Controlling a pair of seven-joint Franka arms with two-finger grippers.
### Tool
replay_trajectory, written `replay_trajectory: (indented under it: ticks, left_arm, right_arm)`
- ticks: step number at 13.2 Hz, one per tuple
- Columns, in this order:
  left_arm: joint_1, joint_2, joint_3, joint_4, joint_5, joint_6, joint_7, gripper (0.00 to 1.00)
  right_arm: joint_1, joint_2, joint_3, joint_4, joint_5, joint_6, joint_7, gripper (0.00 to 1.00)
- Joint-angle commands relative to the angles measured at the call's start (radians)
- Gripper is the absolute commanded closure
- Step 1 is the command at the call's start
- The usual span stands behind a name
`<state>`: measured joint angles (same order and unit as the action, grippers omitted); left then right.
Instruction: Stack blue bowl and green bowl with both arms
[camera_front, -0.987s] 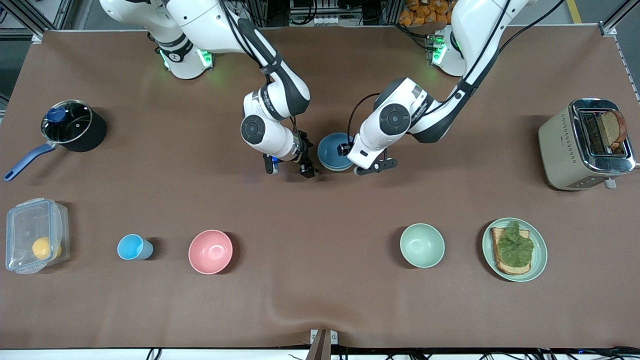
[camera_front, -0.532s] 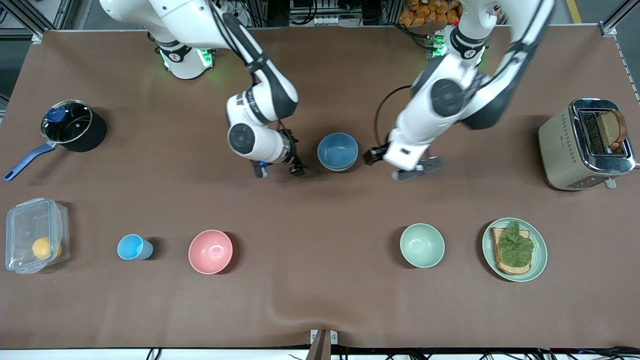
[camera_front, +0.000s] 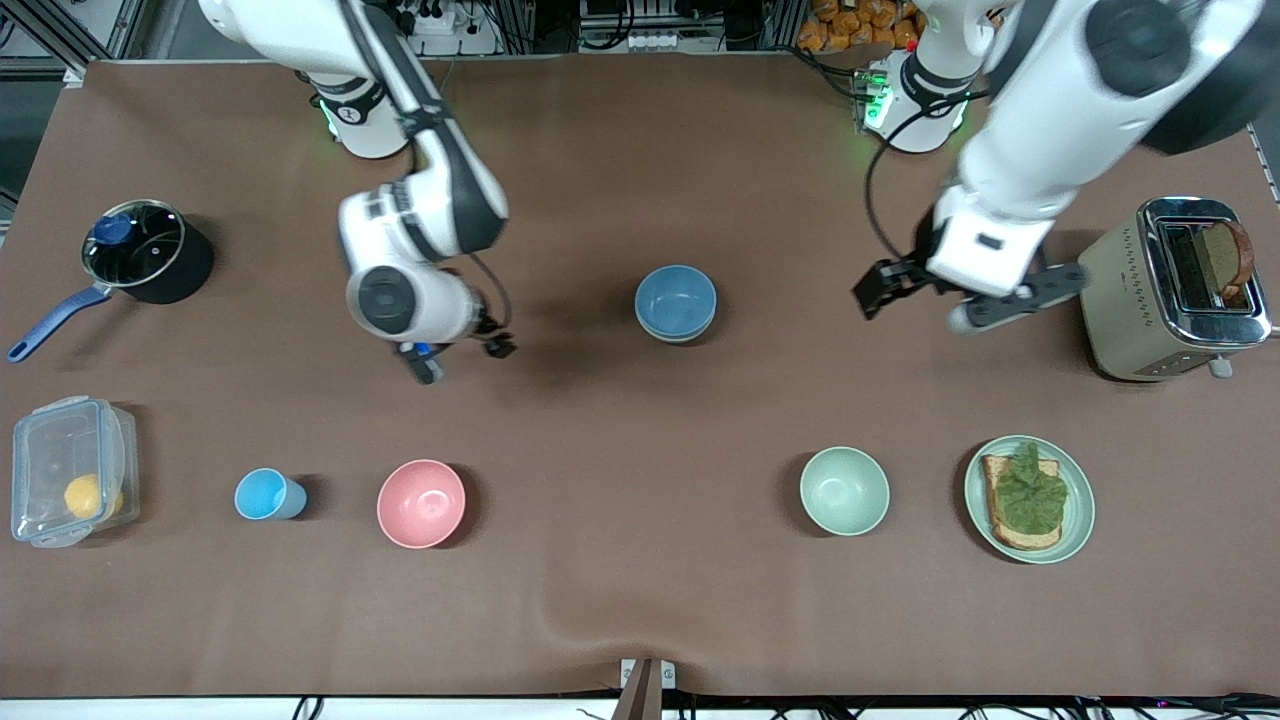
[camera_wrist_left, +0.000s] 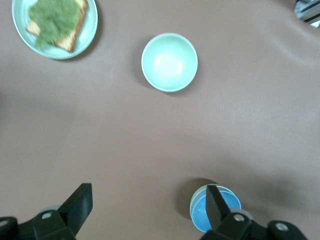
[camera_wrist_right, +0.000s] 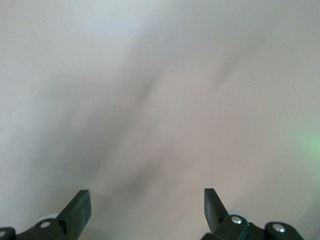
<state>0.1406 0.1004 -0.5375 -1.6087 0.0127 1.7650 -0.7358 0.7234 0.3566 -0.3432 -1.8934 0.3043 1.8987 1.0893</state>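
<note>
The left pincer (camera_front: 915, 300) hangs with its jaws spread wide and nothing between them, over bare counter (camera_front: 640, 600) just beside the toaster (camera_front: 1170, 290). The right pincer (camera_front: 460, 355) is likewise wide and empty, over bare counter toward the right arm's end, with the pink bowl (camera_front: 421, 503) nearer the front camera below it.

Between the two pincers, about midway along the counter, sits the blue bowl (camera_front: 676, 300), upright and nested in another bowl. Only a thin pale rim of that lower bowl shows beneath it, greenish-grey in the left wrist view; this is not the mint-green bowl, so that one is not in the stack. Both pincers stand well apart from it, the left one a little farther off than the right. A bowl is round, so no long axis matters; any fresh reach would come in from the side each arm is on.

The mint-green bowl (camera_front: 844, 490) stands alone, nearer the front camera, beside the plate (camera_front: 1082, 505) carrying toast and greens. In the left wrist view a fingertip covers part of the stack, so how squarely the bowls sit cannot be judged. The right wrist view shows only blurred counter between its own fingers (camera_wrist_right: 77, 207)
</note>
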Motion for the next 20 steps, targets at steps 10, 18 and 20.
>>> replay_trajectory:
  ticks: [10,18,20]
  left_arm:
    - [-0.127,-0.048,0.403,0.131,0.018,-0.228,0.555,0.00]
    - [-0.156,-0.056,0.424,0.105,0.012,-0.228,0.599,0.00]
    - [-0.154,-0.054,0.422,0.107,0.010,-0.228,0.595,0.00]
  right_arm:
    - [-0.065,-0.182,-0.154,-0.007,-0.166,-0.110,-0.385,0.00]
    - [-0.543,-0.194,0.039,0.154,-0.269,-0.216,-0.914,0.00]
    - [-0.642,-0.240,0.151,0.171,-0.295,-0.262,-0.916,0.00]
